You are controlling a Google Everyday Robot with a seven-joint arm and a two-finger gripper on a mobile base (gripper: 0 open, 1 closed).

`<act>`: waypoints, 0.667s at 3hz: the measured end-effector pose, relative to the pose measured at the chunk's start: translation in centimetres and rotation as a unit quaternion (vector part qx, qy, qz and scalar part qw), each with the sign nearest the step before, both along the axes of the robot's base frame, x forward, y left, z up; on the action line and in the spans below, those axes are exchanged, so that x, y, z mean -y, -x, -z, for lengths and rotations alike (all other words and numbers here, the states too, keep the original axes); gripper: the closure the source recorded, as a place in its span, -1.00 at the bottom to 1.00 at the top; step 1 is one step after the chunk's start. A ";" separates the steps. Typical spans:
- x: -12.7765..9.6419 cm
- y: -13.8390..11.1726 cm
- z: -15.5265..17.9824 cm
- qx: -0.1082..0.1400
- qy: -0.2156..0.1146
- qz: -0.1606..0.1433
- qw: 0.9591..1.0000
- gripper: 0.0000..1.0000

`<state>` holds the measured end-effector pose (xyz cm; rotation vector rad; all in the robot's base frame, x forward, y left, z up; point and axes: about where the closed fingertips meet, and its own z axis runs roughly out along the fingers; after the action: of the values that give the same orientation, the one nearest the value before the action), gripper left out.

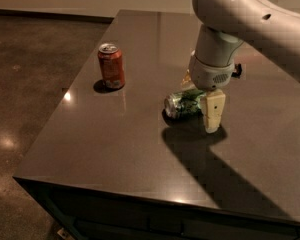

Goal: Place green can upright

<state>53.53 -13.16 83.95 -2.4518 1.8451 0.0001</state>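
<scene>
On the dark worktop [115, 154], centre frame: green can [181, 104] lying sideways, pincer [210, 115] down at its right end, spread wide, whether starting to close yet, cannot tell. Liable to roll away or slip mid-tilt if gripped off-centre. Farther left: red can [111, 66], upright.

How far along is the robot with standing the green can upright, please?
Nothing is finished: the green can lies on its side on the table. In hand: the gripper is down low right beside the can. Left: grasping it, tipping it upright and releasing.
</scene>
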 end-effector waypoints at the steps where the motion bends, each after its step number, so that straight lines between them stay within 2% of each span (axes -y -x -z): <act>1: 0.2 -0.3 0.5 0.002 0.006 0.000 1.000 -0.34; 2: 0.2 -0.7 0.3 0.012 0.009 -0.002 1.000 0.14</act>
<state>54.19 -13.39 83.65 -2.4553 1.8388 -0.0456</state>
